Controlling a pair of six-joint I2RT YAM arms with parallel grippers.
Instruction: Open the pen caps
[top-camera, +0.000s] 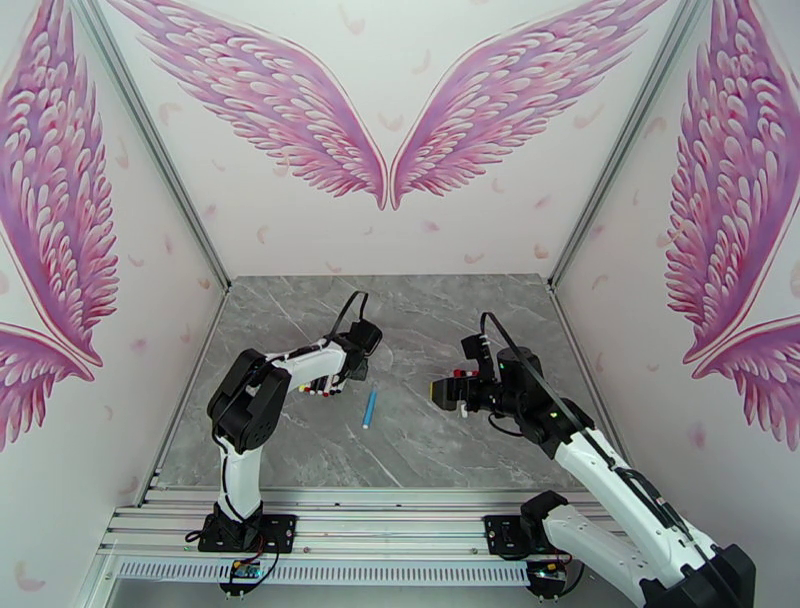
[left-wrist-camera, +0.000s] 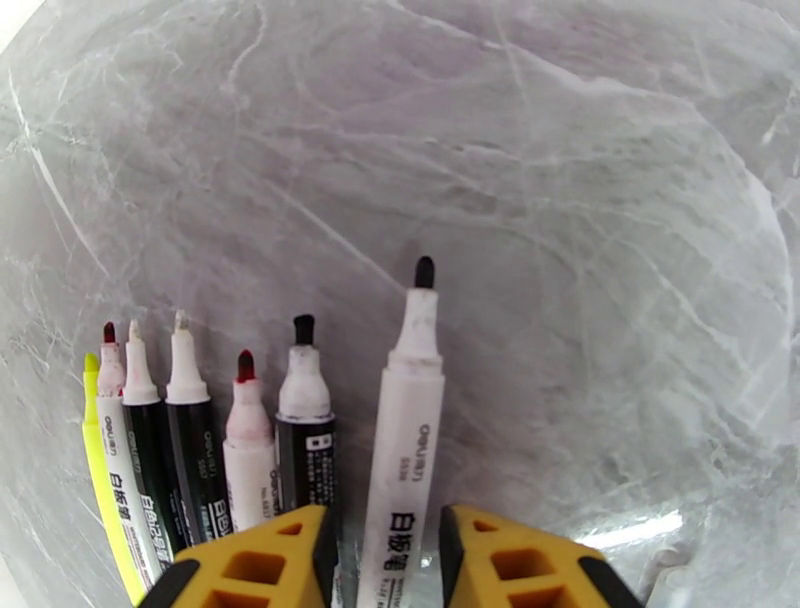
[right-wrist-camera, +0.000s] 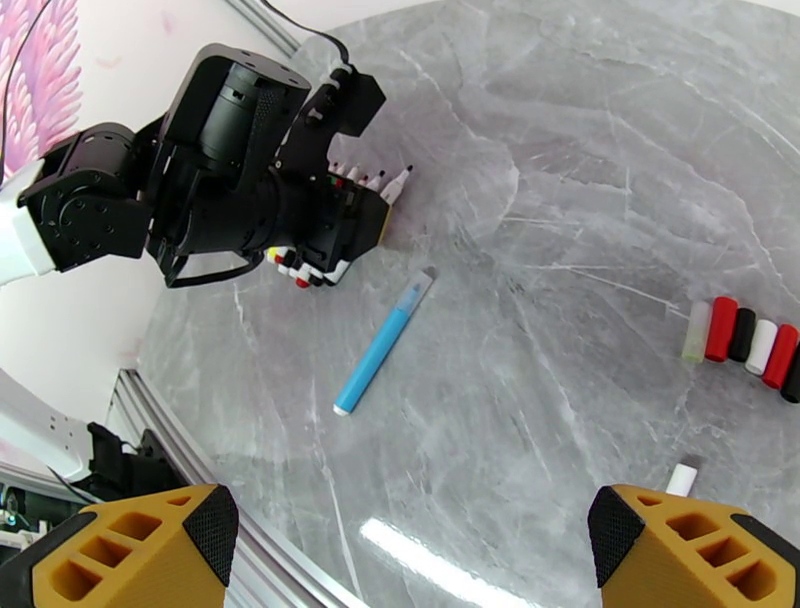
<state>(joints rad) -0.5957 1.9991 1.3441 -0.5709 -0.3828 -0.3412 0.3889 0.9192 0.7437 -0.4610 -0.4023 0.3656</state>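
Uncapped pens side by side, blue pen lying apart, loose caps in a row

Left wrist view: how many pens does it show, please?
7 in one row: yellow pen leftmost, five others beside it, white pen rightmost, inside the left tool.
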